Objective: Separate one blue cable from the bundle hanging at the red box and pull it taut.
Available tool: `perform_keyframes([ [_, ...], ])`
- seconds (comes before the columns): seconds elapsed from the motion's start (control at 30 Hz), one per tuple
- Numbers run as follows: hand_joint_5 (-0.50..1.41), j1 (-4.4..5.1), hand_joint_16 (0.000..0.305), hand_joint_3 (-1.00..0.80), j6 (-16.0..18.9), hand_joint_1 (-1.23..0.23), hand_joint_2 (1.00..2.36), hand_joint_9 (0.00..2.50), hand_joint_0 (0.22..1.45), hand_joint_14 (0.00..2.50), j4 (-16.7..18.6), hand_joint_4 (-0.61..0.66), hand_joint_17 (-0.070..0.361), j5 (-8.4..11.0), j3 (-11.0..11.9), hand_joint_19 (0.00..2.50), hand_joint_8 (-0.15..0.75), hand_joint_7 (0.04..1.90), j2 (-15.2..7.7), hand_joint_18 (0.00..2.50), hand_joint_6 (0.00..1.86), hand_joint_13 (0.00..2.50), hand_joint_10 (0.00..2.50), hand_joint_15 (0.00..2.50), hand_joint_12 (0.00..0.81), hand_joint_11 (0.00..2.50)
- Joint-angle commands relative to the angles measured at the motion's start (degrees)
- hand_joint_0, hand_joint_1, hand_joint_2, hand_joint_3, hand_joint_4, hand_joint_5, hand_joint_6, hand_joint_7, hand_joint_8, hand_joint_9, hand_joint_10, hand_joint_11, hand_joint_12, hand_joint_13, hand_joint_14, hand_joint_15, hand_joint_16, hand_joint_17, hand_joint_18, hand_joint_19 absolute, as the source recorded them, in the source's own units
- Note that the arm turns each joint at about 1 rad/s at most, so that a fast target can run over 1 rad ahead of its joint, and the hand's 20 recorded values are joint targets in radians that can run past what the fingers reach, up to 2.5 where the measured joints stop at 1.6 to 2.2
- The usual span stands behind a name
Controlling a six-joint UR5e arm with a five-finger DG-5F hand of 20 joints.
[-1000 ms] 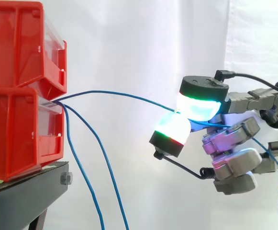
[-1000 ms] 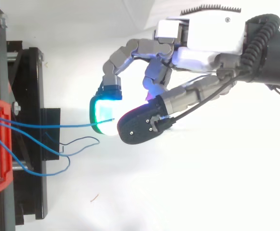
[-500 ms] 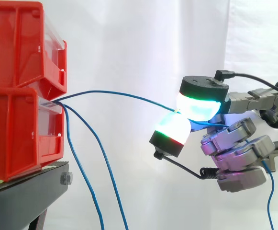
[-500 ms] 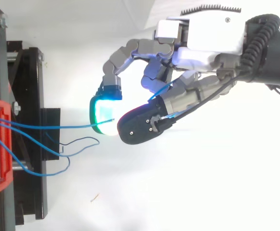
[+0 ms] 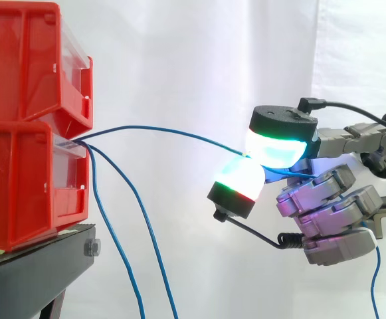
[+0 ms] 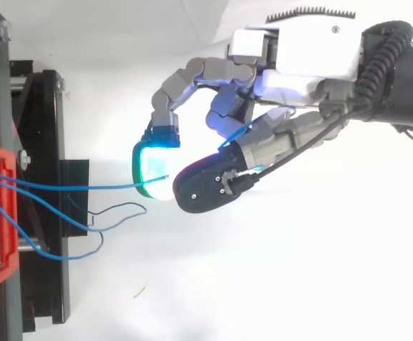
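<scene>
Two red bins are stacked at the left on a black stand; the lower red box (image 5: 26,179) has several thin blue cables coming out of its front. One blue cable (image 5: 166,131) runs in a shallow arc from the box to my hand (image 5: 332,199). A glowing green-white fingertip (image 5: 277,146) and the thumb pad (image 5: 238,178) pinch it between them. In the top view the same cable (image 6: 71,186) runs nearly straight from the box to the pinch. The cable's free end (image 5: 376,279) hangs down behind the curled fingers. The other blue cables (image 5: 136,246) hang loose below the box.
The black stand (image 5: 40,266) carries the bins at the lower left. In the top view the stand's bracket (image 6: 50,177) lies under the cables, with loose cable loops (image 6: 99,227) beside it. A white curtain forms the backdrop.
The lower fingers have curled in further toward the palm, gathering the cable's free end. The pinch and the stretched cable have stayed in place.
</scene>
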Motion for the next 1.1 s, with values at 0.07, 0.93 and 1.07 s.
perform_keyframes([
  [0.07,-0.14,0.00,0.063,-0.02,0.00,-0.78,1.00,1.04,0.63,1.06,-0.04,-0.02,0.141,0.00,-0.08,1.31,0.375,1.01,0.01,1.44,0.92,1.36,2.34,1.35,0.448,1.22],
  [0.93,-0.14,0.00,0.063,-0.02,0.00,-0.78,1.00,1.03,0.64,1.13,-0.04,-0.01,0.143,0.00,0.01,1.34,0.382,1.03,0.01,1.47,0.91,1.37,2.42,1.30,0.440,1.23],
  [1.07,-0.14,0.00,0.063,-0.02,0.00,-0.78,1.00,1.02,0.64,1.13,-0.04,-0.01,0.141,0.00,-0.08,1.34,0.381,1.02,0.01,1.47,0.91,1.37,2.43,1.31,0.440,1.23],
])
